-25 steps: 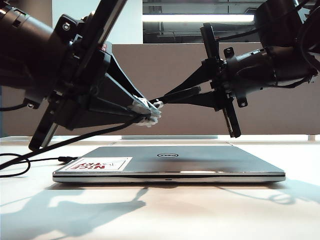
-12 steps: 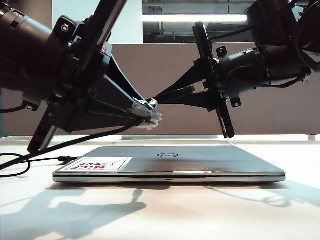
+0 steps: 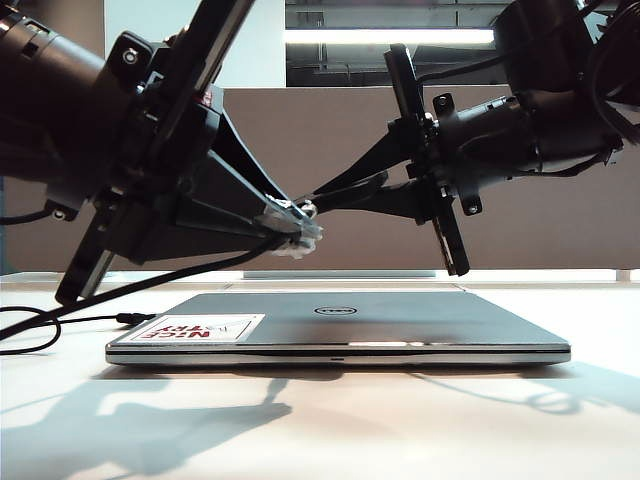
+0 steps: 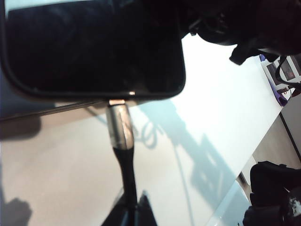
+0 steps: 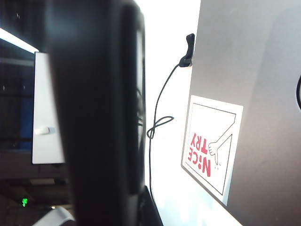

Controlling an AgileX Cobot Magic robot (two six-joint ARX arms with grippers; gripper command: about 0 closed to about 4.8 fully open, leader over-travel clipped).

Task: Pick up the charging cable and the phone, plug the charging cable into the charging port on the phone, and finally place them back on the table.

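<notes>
With the right gripper clamped on the phone and the left gripper pinching the cable mid-frame above the laptop, push the connector straight in, squarely aligned.

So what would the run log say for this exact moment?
left gripper: shut on charging cable | right gripper: shut on phone | connector at phone's port | above laptop

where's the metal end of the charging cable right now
In the left wrist view, the long black charging cable's silvery metal connector meets the bottom edge of the glossy black phone, held in the air above the silver laptop between the two arms.
</notes>
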